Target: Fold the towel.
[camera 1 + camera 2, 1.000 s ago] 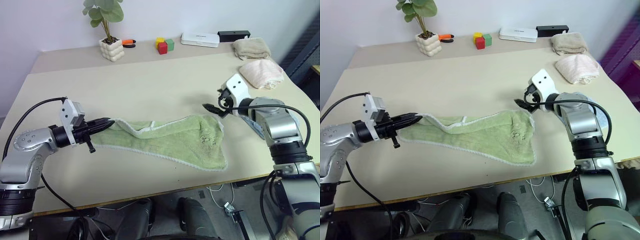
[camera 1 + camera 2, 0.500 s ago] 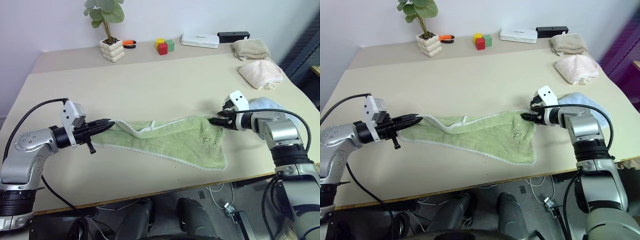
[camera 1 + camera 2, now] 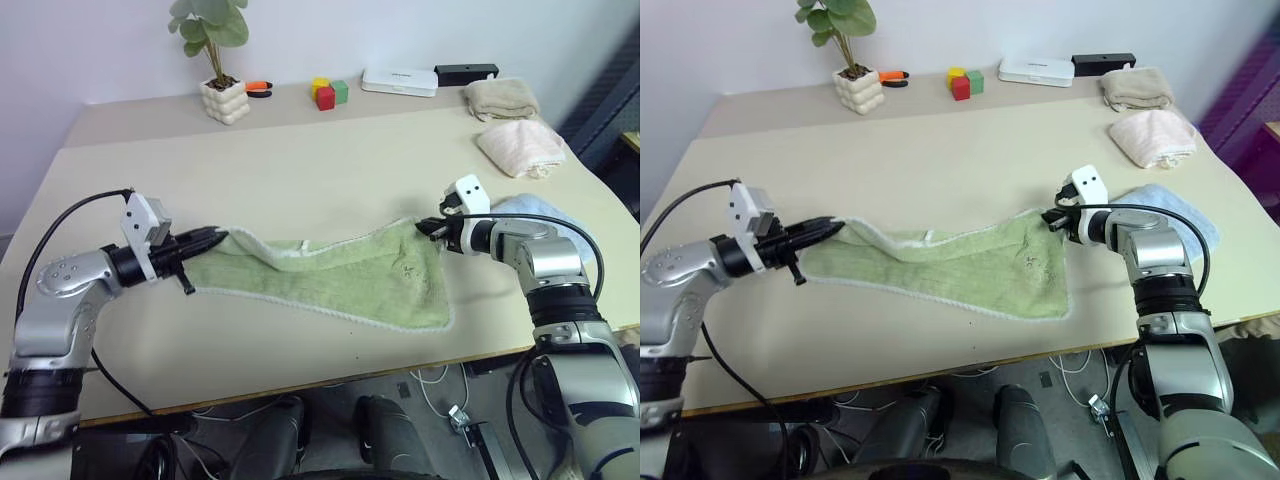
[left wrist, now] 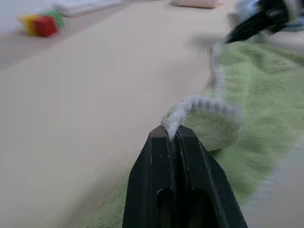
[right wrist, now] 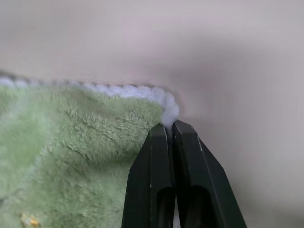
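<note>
The light green towel [image 3: 340, 275] with a whitish stitched edge lies stretched across the front of the table, sagging in the middle. My left gripper [image 3: 216, 237] is shut on the towel's left corner; the left wrist view shows the white edge [image 4: 190, 107] pinched between its black fingers [image 4: 156, 156]. At the right, my right gripper [image 3: 424, 227] is shut on the towel's far right corner, and the right wrist view shows the corner's hem [image 5: 167, 111] clamped at the fingertips. The left corner is lifted off the table.
A light blue folded towel [image 3: 535, 207] lies just behind my right arm. Beige [image 3: 502, 97] and pink-cream [image 3: 522, 147] folded towels sit at the back right. A potted plant [image 3: 220, 95], coloured blocks [image 3: 328, 92], a white box [image 3: 400, 80] and a black box [image 3: 467, 72] line the far edge.
My right gripper came down to the towel's right corner and shut on it. My left gripper moved its corner slightly toward the back of the table.
</note>
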Controlling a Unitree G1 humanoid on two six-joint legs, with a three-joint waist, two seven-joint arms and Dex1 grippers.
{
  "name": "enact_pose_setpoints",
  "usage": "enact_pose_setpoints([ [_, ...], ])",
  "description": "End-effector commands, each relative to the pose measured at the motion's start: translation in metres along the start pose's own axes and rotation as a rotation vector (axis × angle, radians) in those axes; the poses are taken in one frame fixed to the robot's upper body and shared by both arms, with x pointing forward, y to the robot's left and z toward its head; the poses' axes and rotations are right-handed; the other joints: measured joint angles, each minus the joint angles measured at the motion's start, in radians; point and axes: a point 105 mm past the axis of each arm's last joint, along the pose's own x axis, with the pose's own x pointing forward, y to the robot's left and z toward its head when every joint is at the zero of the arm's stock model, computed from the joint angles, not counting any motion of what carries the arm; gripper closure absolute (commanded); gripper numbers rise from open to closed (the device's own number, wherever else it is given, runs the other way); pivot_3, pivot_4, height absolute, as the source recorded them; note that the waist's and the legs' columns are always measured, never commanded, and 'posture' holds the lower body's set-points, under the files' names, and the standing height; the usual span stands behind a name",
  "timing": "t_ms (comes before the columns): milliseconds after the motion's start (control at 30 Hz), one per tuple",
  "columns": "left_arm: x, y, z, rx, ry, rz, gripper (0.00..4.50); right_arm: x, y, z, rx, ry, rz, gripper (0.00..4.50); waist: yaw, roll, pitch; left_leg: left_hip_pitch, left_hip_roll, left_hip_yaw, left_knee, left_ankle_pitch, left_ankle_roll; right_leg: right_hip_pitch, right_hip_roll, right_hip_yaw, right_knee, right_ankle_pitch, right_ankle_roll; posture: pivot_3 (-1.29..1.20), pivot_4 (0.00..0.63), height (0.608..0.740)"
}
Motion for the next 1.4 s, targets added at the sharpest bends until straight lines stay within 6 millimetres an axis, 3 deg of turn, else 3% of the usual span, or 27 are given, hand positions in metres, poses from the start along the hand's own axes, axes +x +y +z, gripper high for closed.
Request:
enact_pose_setpoints([
  [33,0.008,0.067,0.010,0.167,0.023,0.293,4.50,0.002,-0.011,0.076,-0.091,-0.271,-0.103,4.46,0.000,-0.001,0.001,0.000,0.000,0.000,0.000,0.001,-0.001,0.000,0.001,0.000,0.000,0.001,-0.001,0.00,0.150,0.740],
  [133,0.014,0.109,0.033,0.204,-0.007,0.458,4.50,0.007,-0.014,0.107,-0.179,-0.348,-0.163,4.46,0.000,-0.002,0.000,-0.001,0.000,-0.001,0.000,0.002,0.000,-0.001,0.001,-0.001,0.000,0.001,-0.001,0.00,0.150,0.740],
  [233,0.010,0.140,0.092,0.333,-0.133,0.631,4.50,-0.002,-0.009,0.163,-0.256,-0.536,-0.243,4.46,-0.003,-0.002,0.001,-0.001,-0.001,0.000,-0.001,0.004,-0.003,-0.002,0.000,-0.002,-0.001,0.001,0.000,0.00,0.150,0.740],
  [333,0.004,0.148,0.131,0.442,-0.230,0.690,4.50,-0.015,0.002,0.196,-0.299,-0.697,-0.223,4.46,-0.017,-0.002,0.001,-0.010,-0.001,0.000,-0.001,0.004,-0.002,-0.010,-0.001,-0.001,0.000,0.001,0.001,0.00,0.150,0.740],
  [400,0.005,0.139,0.136,0.487,-0.276,0.619,4.50,-0.019,0.010,0.196,-0.331,-0.742,-0.164,4.46,-0.025,-0.002,0.000,-0.013,-0.001,0.000,-0.001,0.004,-0.002,-0.013,-0.001,-0.001,0.001,0.002,0.001,0.00,0.150,0.740],
  [567,0.008,0.100,0.090,0.474,-0.265,0.310,4.50,-0.016,0.040,0.136,-0.425,-0.679,0.122,4.46,-0.038,0.000,-0.002,-0.010,-0.001,0.000,-0.001,0.003,0.000,-0.010,-0.001,-0.001,0.000,0.002,0.001,0.00,0.150,0.740],
  [633,0.006,0.096,0.086,0.463,-0.263,0.286,4.50,-0.018,0.044,0.129,-0.421,-0.662,0.155,4.46,-0.047,0.000,0.001,-0.011,-0.001,0.000,0.001,0.003,0.000,-0.011,0.000,0.000,0.001,0.002,0.001,0.00,0.150,0.740],
  [700,-0.005,0.068,0.040,0.435,-0.194,0.131,4.50,-0.025,0.053,0.072,-0.542,-0.531,0.236,4.46,-0.050,0.000,0.000,-0.016,-0.001,0.000,0.003,0.003,0.001,-0.015,0.000,0.000,0.002,0.003,0.003,0.00,0.150,0.740],
  [767,-0.019,0.049,0.012,0.390,-0.151,0.049,4.50,-0.037,0.059,0.039,-0.568,-0.455,0.304,4.46,-0.051,0.002,-0.001,-0.015,-0.001,0.000,0.003,0.004,0.001,-0.015,0.000,0.001,0.004,0.003,0.003,0.00,0.150,0.740],
  [1000,-0.050,0.027,-0.011,0.323,-0.063,-0.097,4.50,-0.067,0.052,0.025,-0.592,-0.396,0.333,4.46,-0.047,0.002,0.000,-0.009,0.000,0.001,0.004,0.003,0.002,-0.011,0.001,0.002,0.005,0.005,0.000,0.00,0.150,0.740],
  [1100,-0.062,0.019,-0.014,0.254,-0.025,-0.155,4.50,-0.080,0.056,0.013,-0.619,-0.336,0.391,4.46,-0.038,0.002,-0.001,-0.002,0.000,0.001,0.001,0.002,0.003,-0.004,0.000,0.001,0.001,0.004,0.000,0.00,0.150,0.740],
  [1233,-0.088,-0.004,-0.019,0.156,0.066,-0.260,4.50,-0.107,0.061,-0.020,-0.597,-0.199,0.529,4.46,-0.025,0.002,-0.001,-0.001,0.000,0.002,0.000,-0.001,0.006,-0.002,0.000,0.002,0.000,0.003,0.002,0.00,0.150,0.740],
  [1400,-0.117,-0.020,-0.030,0.067,0.171,-0.319,4.50,-0.118,0.056,-0.029,-0.593,-0.138,0.552,4.46,-0.022,0.002,0.000,0.001,0.001,0.002,0.002,-0.002,0.003,0.000,0.000,0.003,0.000,0.001,-0.002,0.00,0.150,0.740],
])
